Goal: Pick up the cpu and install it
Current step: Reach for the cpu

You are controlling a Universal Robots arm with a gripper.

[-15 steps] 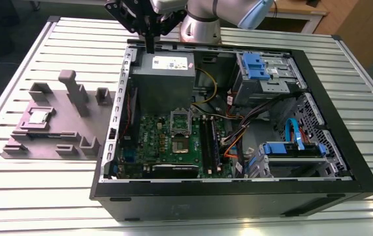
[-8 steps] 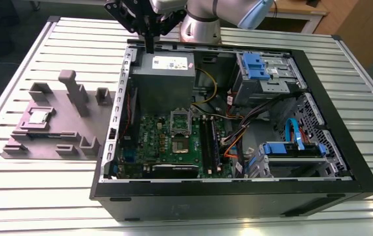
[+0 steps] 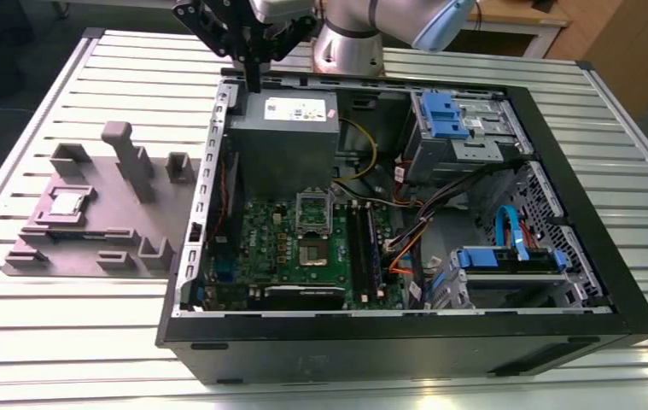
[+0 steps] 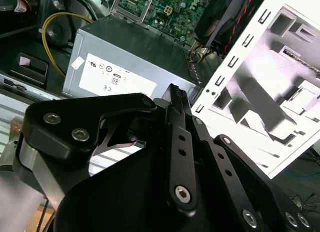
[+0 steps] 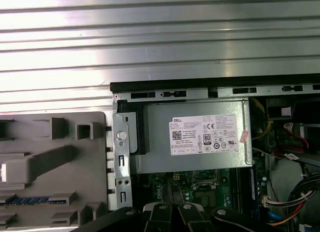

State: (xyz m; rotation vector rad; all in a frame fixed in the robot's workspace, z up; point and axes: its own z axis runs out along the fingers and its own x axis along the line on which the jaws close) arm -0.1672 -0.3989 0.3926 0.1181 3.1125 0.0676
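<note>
The cpu point(image 3: 70, 202) lies flat in a recess of the grey holder point(image 3: 78, 252), at the left middle of the exterior view, well apart from the gripper point(image 3: 253, 84). The gripper hangs at the top of the frame, over the rim of the case point(image 3: 415, 342), with its fingers pressed together and holding nothing. I judge the cpu to be light, stiff, smooth on top and fragile underneath, so it is best taken by two opposite edges. The power supply point(image 3: 283, 137) carries a white printed label point(image 3: 299, 108).
</note>
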